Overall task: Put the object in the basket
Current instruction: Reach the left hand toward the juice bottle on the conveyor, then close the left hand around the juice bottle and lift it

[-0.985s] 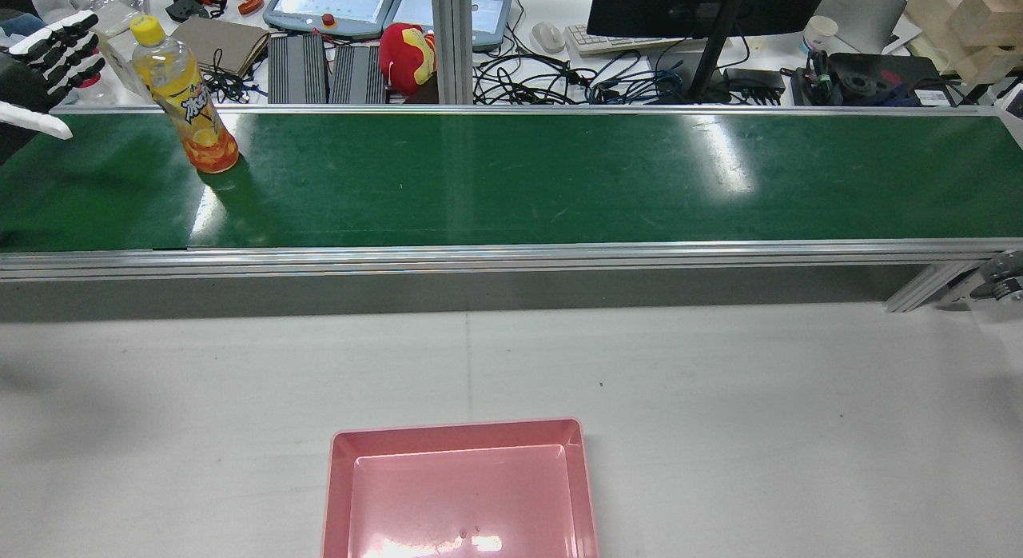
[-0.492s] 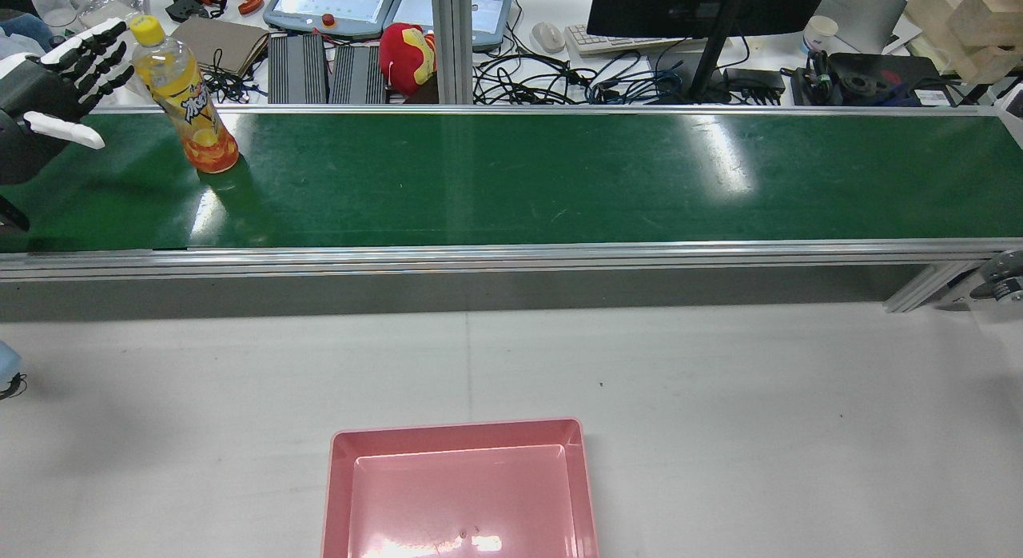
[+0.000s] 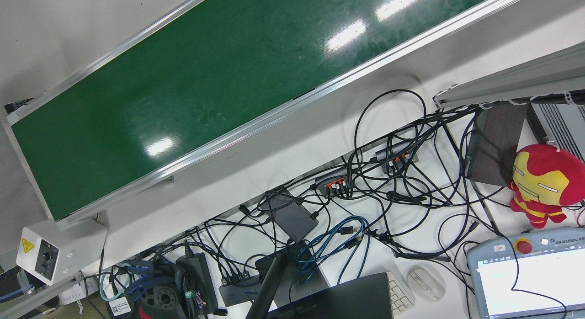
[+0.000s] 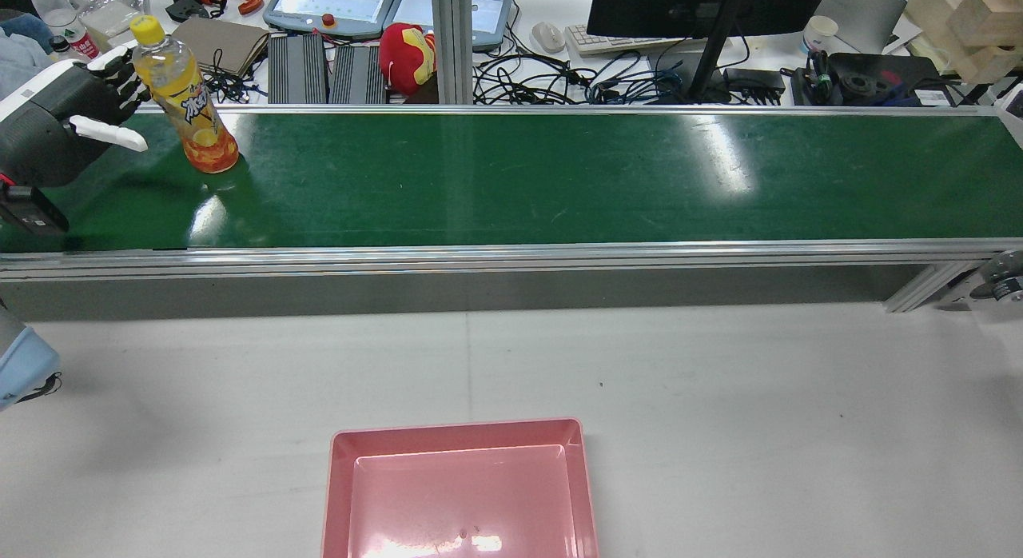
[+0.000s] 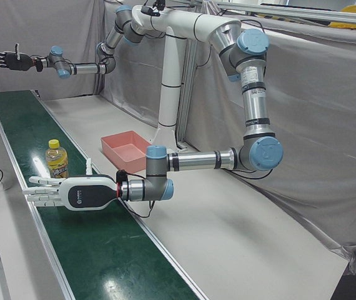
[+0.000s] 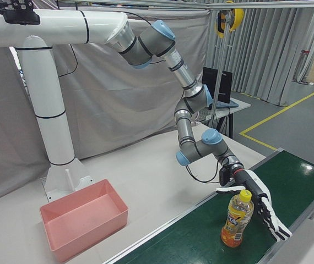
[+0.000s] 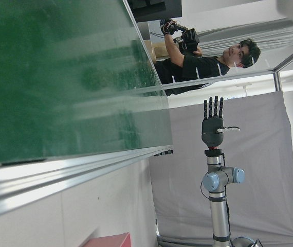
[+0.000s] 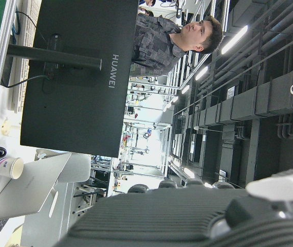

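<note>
Bottle (image 4: 185, 94): stands upright on the green belt (image 4: 511, 178), same place as before.
Left hand (image 4: 76, 118): fingers spread, holds nothing, now closer beside the bottle.
Right hand (image 5: 6, 59): spread, raised far away.
Basket (image 4: 459, 488): pink, empty.

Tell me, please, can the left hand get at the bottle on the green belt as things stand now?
Probably yes. The left hand is open, its fingers spread right beside the upright bottle on the belt. Nothing stands between them, though whether they already touch cannot be told.
</note>
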Controlling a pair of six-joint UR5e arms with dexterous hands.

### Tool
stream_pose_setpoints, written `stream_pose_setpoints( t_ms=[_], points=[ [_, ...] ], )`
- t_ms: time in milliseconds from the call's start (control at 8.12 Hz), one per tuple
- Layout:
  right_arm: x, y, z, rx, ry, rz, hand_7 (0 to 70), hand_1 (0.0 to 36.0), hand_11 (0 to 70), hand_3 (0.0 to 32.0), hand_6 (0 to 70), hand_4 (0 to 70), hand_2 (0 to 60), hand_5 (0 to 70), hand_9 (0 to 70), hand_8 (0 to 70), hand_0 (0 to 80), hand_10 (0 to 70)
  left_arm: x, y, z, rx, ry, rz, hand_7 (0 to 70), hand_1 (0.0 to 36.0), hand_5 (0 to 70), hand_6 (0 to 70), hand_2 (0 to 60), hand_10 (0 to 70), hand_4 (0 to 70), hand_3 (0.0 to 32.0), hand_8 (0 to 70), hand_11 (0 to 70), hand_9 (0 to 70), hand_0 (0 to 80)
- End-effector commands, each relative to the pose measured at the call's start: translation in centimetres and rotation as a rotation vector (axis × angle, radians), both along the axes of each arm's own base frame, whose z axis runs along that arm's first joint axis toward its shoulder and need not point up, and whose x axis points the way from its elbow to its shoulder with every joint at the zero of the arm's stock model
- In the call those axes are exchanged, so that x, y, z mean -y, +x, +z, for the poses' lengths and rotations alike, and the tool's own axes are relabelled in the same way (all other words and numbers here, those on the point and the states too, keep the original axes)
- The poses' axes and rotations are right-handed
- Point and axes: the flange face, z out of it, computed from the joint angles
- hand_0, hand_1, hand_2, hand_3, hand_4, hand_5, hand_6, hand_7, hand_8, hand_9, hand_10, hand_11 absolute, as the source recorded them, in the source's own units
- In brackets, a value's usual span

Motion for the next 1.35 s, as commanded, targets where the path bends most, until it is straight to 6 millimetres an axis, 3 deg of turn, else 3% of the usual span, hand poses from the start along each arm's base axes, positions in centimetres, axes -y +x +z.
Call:
stream_pose_setpoints(
  t_ms=[0,246,492,615,738,862,985,1108,1231],
  points=[
    [0.0,0.0,-0.1,0.0,0.001,-0.001,0.0,0.0,0.0,0.0,0.0,0.0,0.0,0.0,0.0,0.0,0.0,0.0,1.6,1.3,-4.0,-0.008,0.015,0.007,0.0,11.5,13.1,0.0,0.0,3.0,12.4,0.0,1.4,6.4,2.8,58.4],
    [0.0,0.0,-0.1,0.0,0.001,-0.001,0.0,0.0,0.0,0.0,0.0,0.0,0.0,0.0,0.0,0.0,0.0,0.0,1.8,1.6,-4.9,-0.011,0.022,0.008,0.0,11.3,13.3,0.0,0.0,3.7,13.4,0.0,1.8,7.2,3.3,58.3],
    [0.0,0.1,-0.1,0.0,0.003,0.001,0.0,0.0,0.0,0.0,0.0,0.0,0.0,0.0,0.0,0.0,0.0,0.0,0.9,5.2,-5.6,-0.011,0.018,0.061,0.0,11.5,14.6,0.0,0.0,4.6,15.6,0.0,2.3,8.5,4.2,58.2],
    [0.0,0.0,-0.1,0.0,0.003,-0.001,0.0,0.0,0.0,0.0,0.0,0.0,0.0,0.0,0.0,0.0,0.0,0.0,0.9,5.1,-5.6,-0.011,0.012,0.062,0.0,11.5,15.7,0.0,0.0,5.1,17.8,0.0,3.1,9.2,5.3,58.4],
    [0.0,0.1,-0.1,0.0,0.003,0.001,0.0,0.0,0.0,0.0,0.0,0.0,0.0,0.0,0.0,0.0,0.0,0.0,0.8,5.0,-5.5,-0.004,-0.006,0.062,0.0,11.9,20.6,0.1,0.0,7.6,22.6,0.0,5.3,12.7,8.4,58.5],
    [0.0,0.1,-0.1,0.0,0.003,0.001,0.0,0.0,0.0,0.0,0.0,0.0,0.0,0.0,0.0,0.0,0.0,0.0,0.7,4.4,-6.0,-0.004,-0.008,0.055,9.1,12.9,40.8,9.3,0.0,21.0,35.0,0.0,16.0,31.9,22.6,57.4],
    [0.0,0.1,-0.2,0.0,0.004,0.001,0.0,0.0,0.0,0.0,0.0,0.0,0.0,0.0,0.0,0.0,0.0,0.0,-0.1,3.7,-7.2,0.002,-0.011,0.049,35.1,13.7,70.0,38.4,7.9,38.2,45.0,0.0,43.7,54.5,56.6,56.9],
    [0.0,0.1,-0.2,0.0,0.004,0.001,0.0,0.0,0.0,0.0,0.0,0.0,0.0,0.0,0.0,0.0,0.0,0.0,-0.5,3.2,-8.1,0.01,-0.018,0.043,58.8,14.3,70.0,57.0,30.6,48.6,48.1,0.0,62.3,69.0,70.0,54.1],
    [0.0,0.1,-0.2,0.0,0.004,0.001,0.0,0.0,0.0,0.0,0.0,0.0,0.0,0.0,0.0,0.0,0.0,0.0,-0.7,2.5,-8.5,0.018,-0.028,0.035,66.8,15.8,70.0,62.4,49.1,55.4,48.3,0.0,69.9,70.0,70.0,51.7]
  ],
)
